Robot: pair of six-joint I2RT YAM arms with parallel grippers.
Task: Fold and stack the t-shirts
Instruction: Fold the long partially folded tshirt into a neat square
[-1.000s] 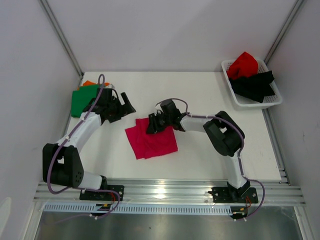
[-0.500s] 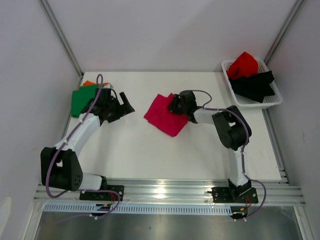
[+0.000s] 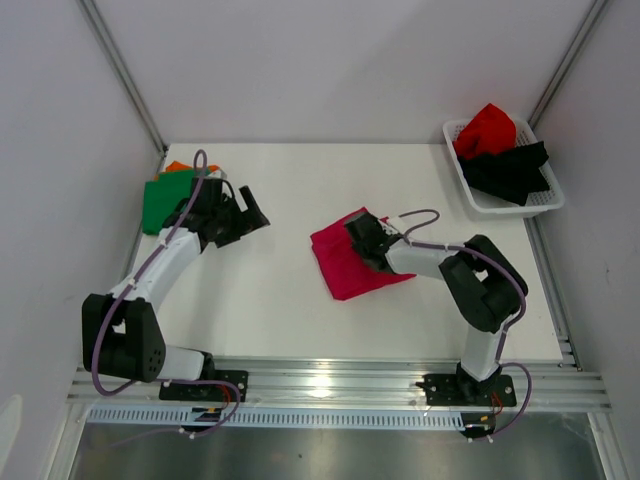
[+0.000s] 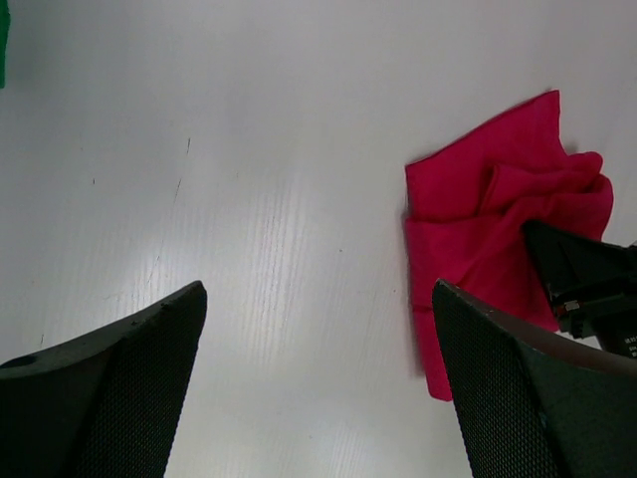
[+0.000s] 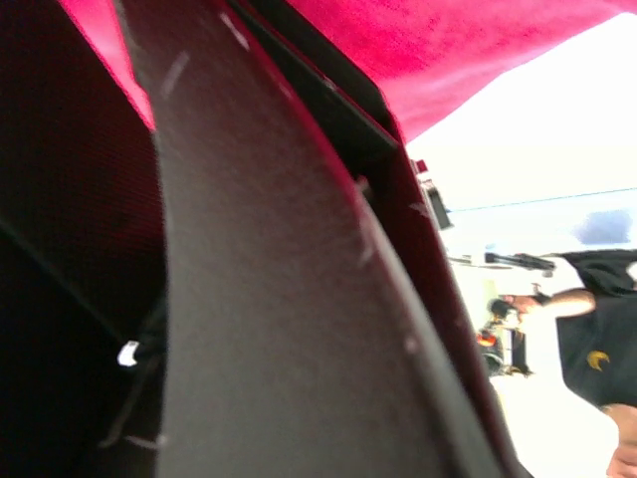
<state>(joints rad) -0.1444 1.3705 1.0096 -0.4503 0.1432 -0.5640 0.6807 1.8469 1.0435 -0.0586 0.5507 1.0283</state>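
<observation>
A folded magenta-pink t-shirt (image 3: pixel 343 268) lies bunched on the white table right of centre; it also shows in the left wrist view (image 4: pixel 478 214). My right gripper (image 3: pixel 364 240) is at its upper right part, part open, pressed on the cloth. In the right wrist view a dark finger (image 5: pixel 279 299) fills the frame with the pink cloth (image 5: pixel 478 50) showing behind it. My left gripper (image 3: pixel 250 214) (image 4: pixel 318 299) hovers open and empty over bare table to the shirt's left. A green t-shirt (image 3: pixel 160 202) lies folded on an orange one (image 3: pixel 178 166) at the far left.
A white lattice basket (image 3: pixel 510 208) at the back right holds a red t-shirt (image 3: pixel 487 128) and a black t-shirt (image 3: pixel 510 168). Walls close the table on the left, back and right. A metal rail (image 3: pixel 330 380) runs along the near edge.
My right gripper slid the pink shirt along the table from centre-left, swung it toward the back, then brought it further right, more bunched. The left arm has stayed still.
</observation>
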